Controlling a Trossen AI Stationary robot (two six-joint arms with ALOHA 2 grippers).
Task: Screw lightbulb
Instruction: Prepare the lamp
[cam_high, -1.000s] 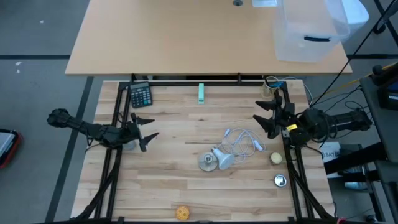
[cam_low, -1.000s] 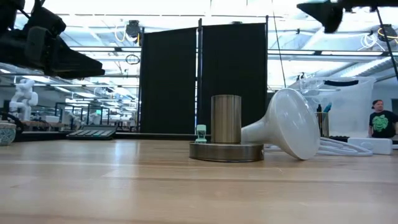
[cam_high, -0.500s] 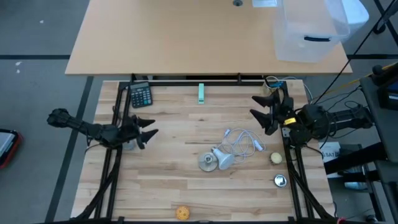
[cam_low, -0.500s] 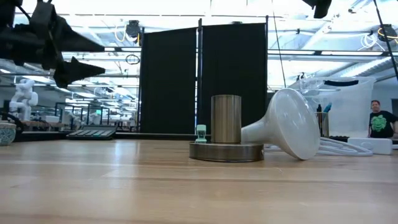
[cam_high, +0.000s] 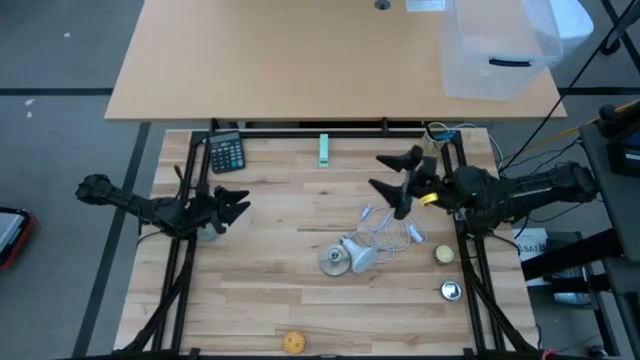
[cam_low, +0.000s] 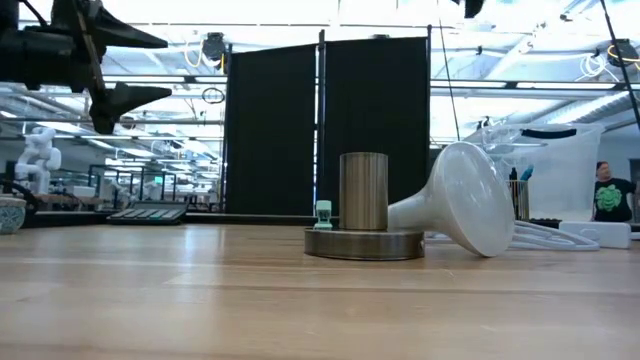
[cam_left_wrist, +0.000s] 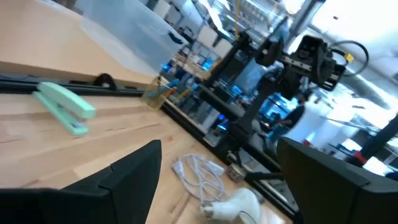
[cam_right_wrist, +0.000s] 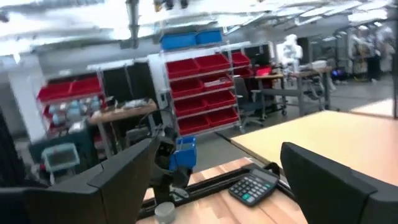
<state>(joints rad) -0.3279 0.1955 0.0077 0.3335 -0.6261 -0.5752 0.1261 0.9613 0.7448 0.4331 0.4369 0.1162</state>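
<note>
White lightbulb (cam_high: 360, 254) lies on wood — below-left of splayed, empty right gripper (cam_high: 392, 176).

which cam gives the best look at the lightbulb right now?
Low view: the lightbulb lies on its side, close up, narrow end toward the metal socket base. High view shows it small beside the white cable. Left wrist catches it partly at the frame edge. Right wrist doesn't show it.

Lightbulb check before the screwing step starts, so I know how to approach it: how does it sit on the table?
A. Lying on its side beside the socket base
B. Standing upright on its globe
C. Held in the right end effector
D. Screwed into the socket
A: the lightbulb lies tilted on its side, narrow end toward the metal socket base, with neither end effector on it.
</note>
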